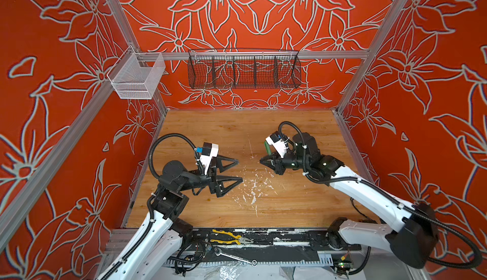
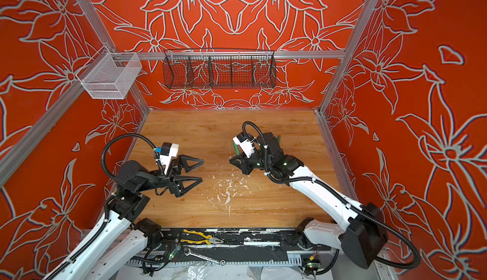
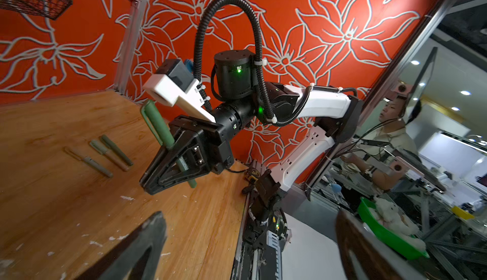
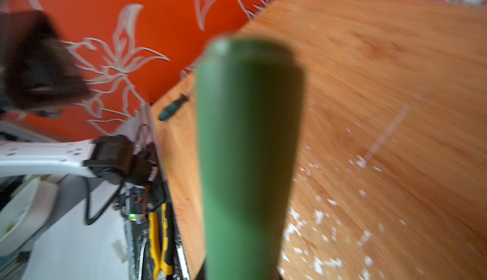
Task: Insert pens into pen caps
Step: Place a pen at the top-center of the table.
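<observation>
Clamping its jaws together on a green pen point(image 3: 188, 176), the right gripper point(image 3: 151, 186) is holding it off the wooden table point(image 1: 210, 133), tilted and crossing the jaws. The pen's green cap point(image 3: 155, 120) is sitting on the end nearer the wrist camera, and the thin bare end is poking out on the jaws' far side. In the right wrist view that cap point(image 4: 247, 147) is filling the middle as a green blur. In both top views only a short green piece point(image 1: 268, 148) point(image 2: 237, 148) is showing beside the right wrist. The left gripper point(image 1: 239, 170) point(image 2: 202, 171) is hovering opposite, well apart from the right, its jaws spread wide and gripping nothing. Three other pens point(image 3: 109, 154) are lying side by side on the table beyond the right gripper, each seeming to be wearing its cap. Yellow-handled pliers point(image 1: 229, 239) are resting on the dark rail at the table's near edge.
</observation>
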You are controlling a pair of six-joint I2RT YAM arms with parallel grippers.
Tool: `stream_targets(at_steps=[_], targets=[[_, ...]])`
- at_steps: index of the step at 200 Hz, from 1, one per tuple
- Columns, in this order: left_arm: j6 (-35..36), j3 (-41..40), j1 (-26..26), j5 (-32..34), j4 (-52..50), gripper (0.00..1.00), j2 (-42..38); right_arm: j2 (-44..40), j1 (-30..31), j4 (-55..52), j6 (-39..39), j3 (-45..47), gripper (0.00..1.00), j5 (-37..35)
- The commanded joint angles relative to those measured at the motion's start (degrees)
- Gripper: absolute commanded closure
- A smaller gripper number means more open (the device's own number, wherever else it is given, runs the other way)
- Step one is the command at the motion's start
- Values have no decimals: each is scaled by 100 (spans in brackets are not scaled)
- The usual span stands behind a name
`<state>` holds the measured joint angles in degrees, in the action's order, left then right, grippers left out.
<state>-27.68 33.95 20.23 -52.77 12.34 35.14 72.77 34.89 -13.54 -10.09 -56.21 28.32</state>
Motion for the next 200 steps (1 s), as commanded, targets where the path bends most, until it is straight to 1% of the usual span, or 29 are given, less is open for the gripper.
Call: stream_targets(at_steps=[1,21,45,72,90,131,163,185,200], targets=[[382,246,-37,599,-1025,3,-159,800,-287,-822,23,-479,100,-1493],[395,295,-37,671,-1210,3,-243,1785,-540,-1145,-216,-1153,100,-2045],[408,368,-46,646,-1374,3,-257,3072,-702,-1830,-345,-2320,100,-2935],[456,428,-45,626,-1629,3,-346,4375,-891,-2319,-494,-3572,100,-3045],[500,486,-46,646,-1837,3,-434,4958,-905,-2582,-559,-4145,100,-3333],[542,507,-45,681,-1978,3,-588,5470,-1052,-2651,-801,-4494,99,-3566],[509,501,-45,619,-1902,3,-518,5500,-1165,-2679,-811,-4420,89,-3574],[478,463,-52,611,-1839,3,-540,5477,-1237,-2653,-802,-4267,86,-3621],[480,472,-50,611,-1839,3,-532,5458,-1296,-2589,-793,-4149,80,-3606]])
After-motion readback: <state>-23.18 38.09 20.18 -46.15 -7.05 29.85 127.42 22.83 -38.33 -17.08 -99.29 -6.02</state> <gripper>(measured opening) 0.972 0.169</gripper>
